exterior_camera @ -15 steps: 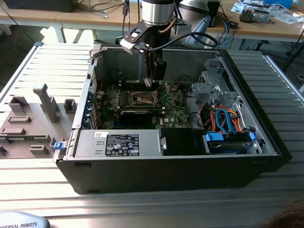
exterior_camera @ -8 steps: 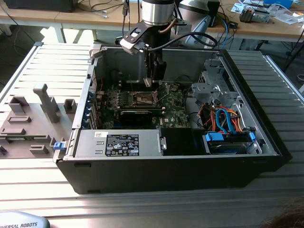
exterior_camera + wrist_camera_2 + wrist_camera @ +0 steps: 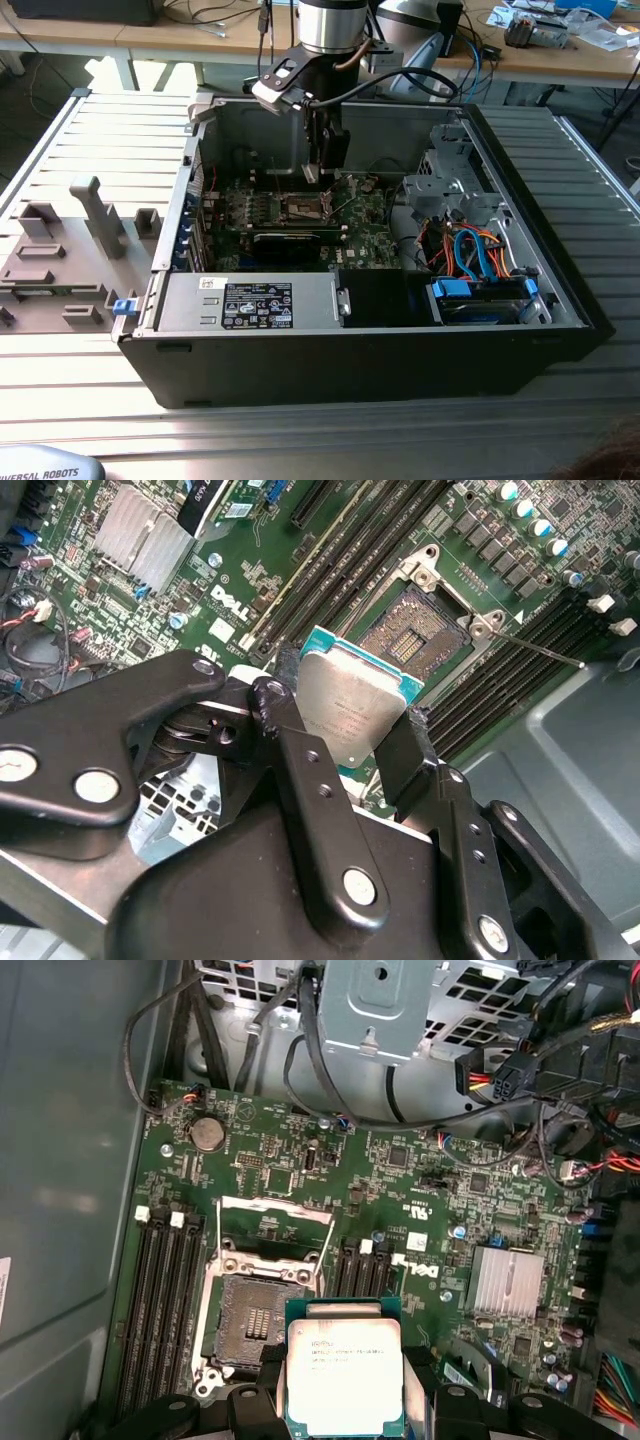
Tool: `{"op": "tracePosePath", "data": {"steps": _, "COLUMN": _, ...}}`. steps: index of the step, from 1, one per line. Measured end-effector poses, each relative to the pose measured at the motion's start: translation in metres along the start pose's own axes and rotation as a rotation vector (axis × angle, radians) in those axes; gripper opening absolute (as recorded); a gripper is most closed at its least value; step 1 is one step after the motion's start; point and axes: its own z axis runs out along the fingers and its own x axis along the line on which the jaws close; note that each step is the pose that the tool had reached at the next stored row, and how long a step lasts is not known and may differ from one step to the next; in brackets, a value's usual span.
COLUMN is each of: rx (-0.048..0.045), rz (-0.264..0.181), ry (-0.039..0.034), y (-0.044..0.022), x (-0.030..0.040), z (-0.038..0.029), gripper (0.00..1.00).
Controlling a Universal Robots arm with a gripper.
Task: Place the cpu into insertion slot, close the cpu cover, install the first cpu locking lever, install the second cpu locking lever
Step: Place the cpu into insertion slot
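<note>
My gripper [image 3: 325, 168] hangs inside the open computer case, just above the green circuit board. It is shut on the cpu [image 3: 350, 712], a flat square chip with a silver-grey top, held by two opposite edges. In the first wrist view the cpu [image 3: 345, 1372] hovers beside the insertion slot [image 3: 253, 1320], overlapping one corner of it and not seated. The insertion slot [image 3: 415, 630] lies bare, with its dark centre showing. The cpu cover [image 3: 275, 1203] stands folded back, away from the slot. A thin metal locking lever [image 3: 540, 650] sticks out to one side, unlatched.
Black memory slots [image 3: 165, 1300] flank the socket. A finned heatsink [image 3: 505, 1280] and a long black card [image 3: 290, 240] sit nearby. Loose cables [image 3: 300, 1070] and a metal drive cage [image 3: 450, 185] crowd the exterior view's right. A grey fixture [image 3: 70, 250] lies outside the case.
</note>
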Motion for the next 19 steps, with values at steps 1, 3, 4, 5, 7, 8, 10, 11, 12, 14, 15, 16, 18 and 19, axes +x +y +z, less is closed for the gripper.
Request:
{"op": "tracePosePath", "data": {"steps": 1, "rx": 0.0001, "rz": 0.001, "ry": -0.0002, "y": 0.0, "x": 0.0, "z": 0.0, "gripper": 0.54}}
{"op": "tracePosePath", "data": {"steps": 3, "rx": 0.0004, "rz": 0.002, "ry": -0.0005, "y": 0.0, "x": 0.0, "z": 0.0, "gripper": 0.54}}
{"op": "tracePosePath", "data": {"steps": 4, "rx": 0.0005, "rz": 0.003, "ry": -0.0007, "y": 0.0, "x": 0.0, "z": 0.0001, "gripper": 0.54}}
{"op": "tracePosePath", "data": {"steps": 5, "rx": 0.0006, "rz": 0.004, "ry": -0.0009, "y": 0.0, "x": 0.0, "z": 0.0001, "gripper": 0.54}}
{"op": "tracePosePath", "data": {"steps": 7, "rx": 0.0009, "rz": 0.006, "ry": -0.0012, "y": 0.0, "x": 0.0, "z": 0.0001, "gripper": 0.54}}
{"op": "tracePosePath", "data": {"steps": 8, "rx": 0.0011, "rz": 0.007, "ry": -0.0014, "y": 0.0, "x": 0.0, "z": 0.0001, "gripper": 0.54}}
{"op": "tracePosePath", "data": {"steps": 10, "rx": 0.0012, "rz": 0.009, "ry": -0.0017, "y": 0.0, "x": 0.0, "z": 0.0001, "gripper": 0.54}}
{"op": "tracePosePath", "data": {"steps": 11, "rx": 0.0014, "rz": 0.01, "ry": -0.0018, "y": 0.0, "x": 0.0, "z": 0.0002, "gripper": 0.54}}
{"op": "tracePosePath", "data": {"steps": 12, "rx": 0.0015, "rz": 0.011, "ry": -0.0019, "y": 0.0, "x": 0.0, "z": 0.0002, "gripper": 0.54}}
{"op": "tracePosePath", "data": {"steps": 14, "rx": 0.0018, "rz": 0.012, "ry": -0.0022, "y": 0.0, "x": 0.0, "z": 0.0002, "gripper": 0.54}}
{"op": "tracePosePath", "data": {"steps": 15, "rx": 0.002, "rz": 0.013, "ry": -0.0022, "y": 0.0, "x": 0.0, "z": 0.0002, "gripper": 0.54}}
{"op": "tracePosePath", "data": {"steps": 16, "rx": 0.0021, "rz": 0.015, "ry": -0.0025, "y": 0.0, "x": 0.0, "z": 0.0002, "gripper": 0.54}}
{"op": "tracePosePath", "data": {"steps": 18, "rx": 0.0025, "rz": 0.018, "ry": -0.0027, "y": 0.0, "x": 0.0, "z": 0.0003, "gripper": 0.54}}
{"op": "tracePosePath", "data": {"steps": 19, "rx": 0.0026, "rz": 0.019, "ry": -0.0028, "y": 0.0, "x": 0.0, "z": 0.0003, "gripper": 0.54}}
